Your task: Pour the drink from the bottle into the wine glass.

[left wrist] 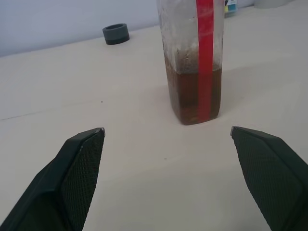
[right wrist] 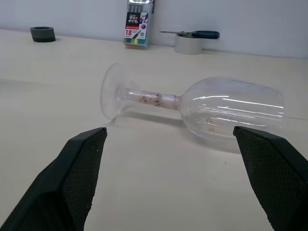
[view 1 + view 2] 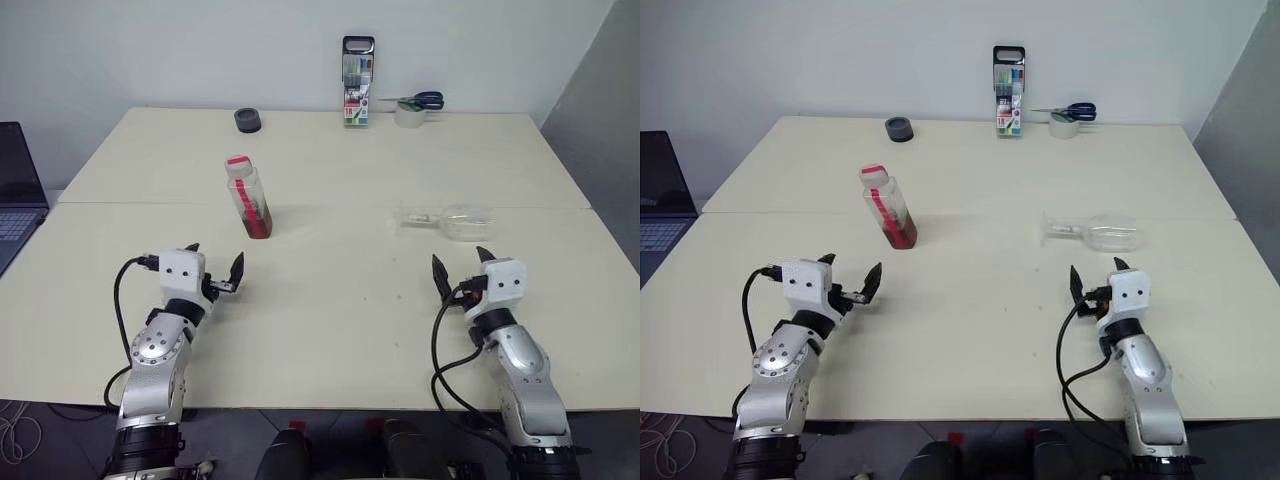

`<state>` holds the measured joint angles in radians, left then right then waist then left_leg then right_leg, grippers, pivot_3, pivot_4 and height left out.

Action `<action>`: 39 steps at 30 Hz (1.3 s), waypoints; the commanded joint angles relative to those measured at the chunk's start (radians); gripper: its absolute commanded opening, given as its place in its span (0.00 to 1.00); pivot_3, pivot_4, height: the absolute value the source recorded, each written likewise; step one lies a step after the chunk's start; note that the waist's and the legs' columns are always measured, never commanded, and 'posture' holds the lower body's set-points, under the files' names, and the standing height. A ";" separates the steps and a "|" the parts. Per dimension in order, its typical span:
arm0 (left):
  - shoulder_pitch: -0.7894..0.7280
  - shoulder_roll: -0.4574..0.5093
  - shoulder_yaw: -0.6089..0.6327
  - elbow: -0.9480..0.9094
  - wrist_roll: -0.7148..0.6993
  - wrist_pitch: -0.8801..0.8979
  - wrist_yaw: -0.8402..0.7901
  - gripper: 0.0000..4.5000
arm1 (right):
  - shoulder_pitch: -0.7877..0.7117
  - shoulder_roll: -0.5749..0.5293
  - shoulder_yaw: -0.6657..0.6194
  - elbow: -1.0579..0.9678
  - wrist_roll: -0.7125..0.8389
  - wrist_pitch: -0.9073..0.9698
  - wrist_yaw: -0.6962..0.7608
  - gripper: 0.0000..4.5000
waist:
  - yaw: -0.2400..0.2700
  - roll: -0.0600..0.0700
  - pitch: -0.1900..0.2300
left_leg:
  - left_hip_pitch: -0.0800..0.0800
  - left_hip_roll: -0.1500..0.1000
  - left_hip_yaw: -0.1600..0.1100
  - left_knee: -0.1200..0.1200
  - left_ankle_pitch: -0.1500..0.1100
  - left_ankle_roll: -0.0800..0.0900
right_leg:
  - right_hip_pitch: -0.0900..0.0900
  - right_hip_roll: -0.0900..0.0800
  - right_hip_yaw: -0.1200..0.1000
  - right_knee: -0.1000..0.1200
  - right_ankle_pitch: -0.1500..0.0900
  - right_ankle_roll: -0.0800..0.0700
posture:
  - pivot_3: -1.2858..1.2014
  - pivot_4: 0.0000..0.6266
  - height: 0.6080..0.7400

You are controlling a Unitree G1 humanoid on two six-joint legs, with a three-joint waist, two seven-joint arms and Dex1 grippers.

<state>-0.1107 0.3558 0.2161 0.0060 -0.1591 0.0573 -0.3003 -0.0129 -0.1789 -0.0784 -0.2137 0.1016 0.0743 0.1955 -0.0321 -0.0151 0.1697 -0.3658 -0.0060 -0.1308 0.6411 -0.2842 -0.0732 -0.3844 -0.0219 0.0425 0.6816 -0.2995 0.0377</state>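
Note:
The bottle (image 3: 250,196) stands upright and capped on the table, left of centre, its lower part filled with the reddish-brown drink (image 1: 192,96). The wine glass (image 3: 450,221) lies on its side at the right, foot toward the left, bowl toward the right. My left gripper (image 3: 215,264) hovers open just short of the bottle, slightly to its left. My right gripper (image 3: 460,263) is open a little in front of the lying glass (image 2: 202,107), with nothing between its fingers.
At the table's far edge stand a marker-pen case (image 3: 357,82), a tape roll with scissors (image 3: 415,105) on it, and a dark grey ring (image 3: 248,121). A laptop (image 3: 15,190) sits off the table's left side.

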 commanded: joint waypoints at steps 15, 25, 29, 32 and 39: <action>0.006 0.010 0.004 -0.091 -0.008 0.031 -0.005 0.99 | -0.005 0.001 0.000 -0.010 0.010 -0.012 0.016 1.00 | 0.000 0.000 0.000 | 0.000 0.000 0.000 0.000 0.000 0.000 | 0.000 0.000 0.000 0.000 0.000 0.000 | 0.52 0.24 1.00; -0.020 -0.003 0.008 -0.128 -0.075 0.140 -0.018 0.99 | -0.004 -0.007 0.010 -0.024 0.009 -0.008 0.032 1.00 | 0.000 0.000 0.000 | 0.000 0.000 0.000 0.000 0.000 0.000 | 0.000 0.000 0.000 0.000 0.000 0.000 | 0.52 0.24 1.00; -0.028 -0.002 -0.003 -0.138 -0.086 0.154 -0.031 0.99 | -0.006 -0.012 0.010 -0.027 0.009 -0.010 0.031 1.00 | 0.000 0.000 0.000 | 0.000 0.000 0.000 0.000 0.000 0.000 | 0.000 0.000 0.000 0.000 0.000 0.000 | 0.52 0.24 1.00; -0.027 -0.009 -0.013 -0.169 -0.112 0.167 -0.051 0.99 | -0.008 -0.027 0.022 -0.040 0.003 -0.022 0.046 1.00 | 0.000 0.000 0.000 | 0.000 0.000 0.000 0.000 0.000 0.000 | 0.000 0.000 0.000 0.000 0.000 0.000 | 0.52 0.24 1.00; -0.113 -0.018 -0.063 -0.193 -0.047 0.290 0.048 0.99 | -0.077 -0.134 0.134 -0.195 0.133 0.145 0.278 1.00 | 0.000 0.000 0.001 | 0.000 0.000 0.000 0.001 0.000 0.000 | 0.000 0.000 0.000 0.000 0.000 0.000 | 0.52 0.24 1.00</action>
<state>-0.1852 0.3386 0.1589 -0.1516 -0.2275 0.3308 -0.2887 -0.0525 -0.2909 0.0292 -0.3122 0.1844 0.1736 0.4017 -0.0324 -0.0150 0.1706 -0.3661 -0.0060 -0.1312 0.6424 -0.2841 -0.0731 -0.3842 -0.0213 0.0423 0.6817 -0.2993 0.0379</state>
